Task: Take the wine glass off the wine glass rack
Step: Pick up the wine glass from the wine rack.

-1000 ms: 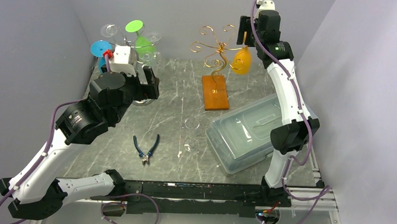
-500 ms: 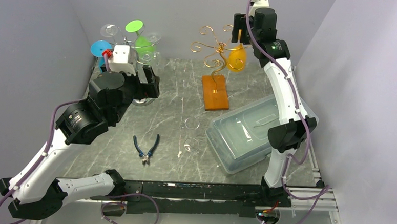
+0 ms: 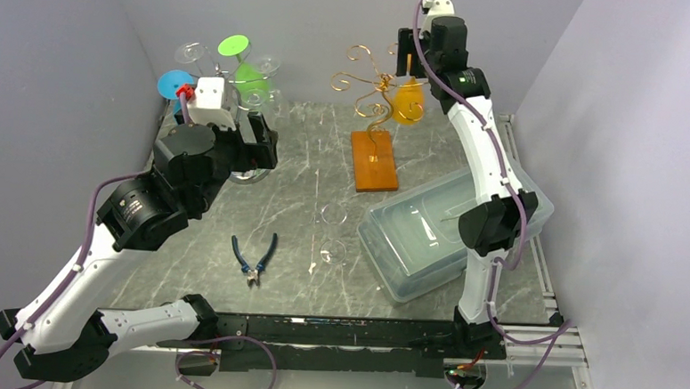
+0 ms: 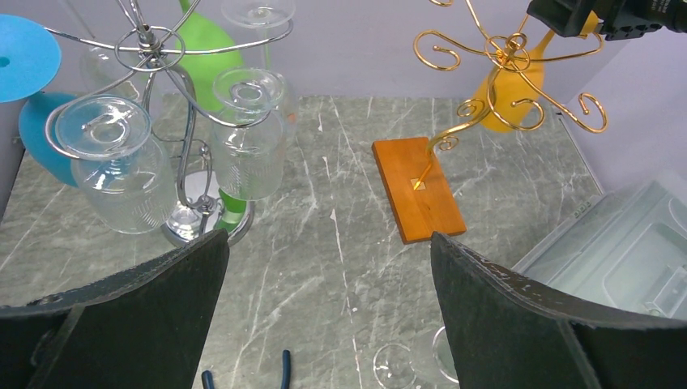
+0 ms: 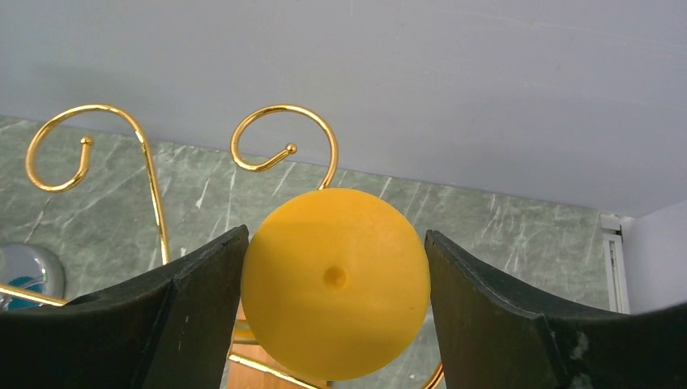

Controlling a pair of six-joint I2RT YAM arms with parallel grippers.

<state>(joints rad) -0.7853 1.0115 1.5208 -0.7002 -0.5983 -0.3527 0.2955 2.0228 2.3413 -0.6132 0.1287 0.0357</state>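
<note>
The yellow wine glass [image 3: 409, 102] hangs upside down and tilted at the right side of the gold wire rack [image 3: 370, 82], which stands on an orange wooden base [image 3: 374, 160]. My right gripper [image 3: 408, 53] is high at the back, shut on the glass's round yellow foot [image 5: 334, 279], one finger on each side. From the left wrist view the glass bowl [image 4: 509, 96] sits among the rack's curled arms [image 4: 506, 50]; whether the stem still rests in a hook I cannot tell. My left gripper [image 4: 328, 243] hovers open high over the table.
A silver rack [image 3: 207, 67] at the back left carries several clear, green and blue glasses [image 4: 121, 166]. Blue-handled pliers [image 3: 253, 257] and two clear glasses [image 3: 331, 232] lie mid-table. A clear lidded bin [image 3: 429, 230] sits at the right.
My right gripper has moved left with the yellow glass, bringing it closer to the gold rack's centre. The left arm has stayed still.
</note>
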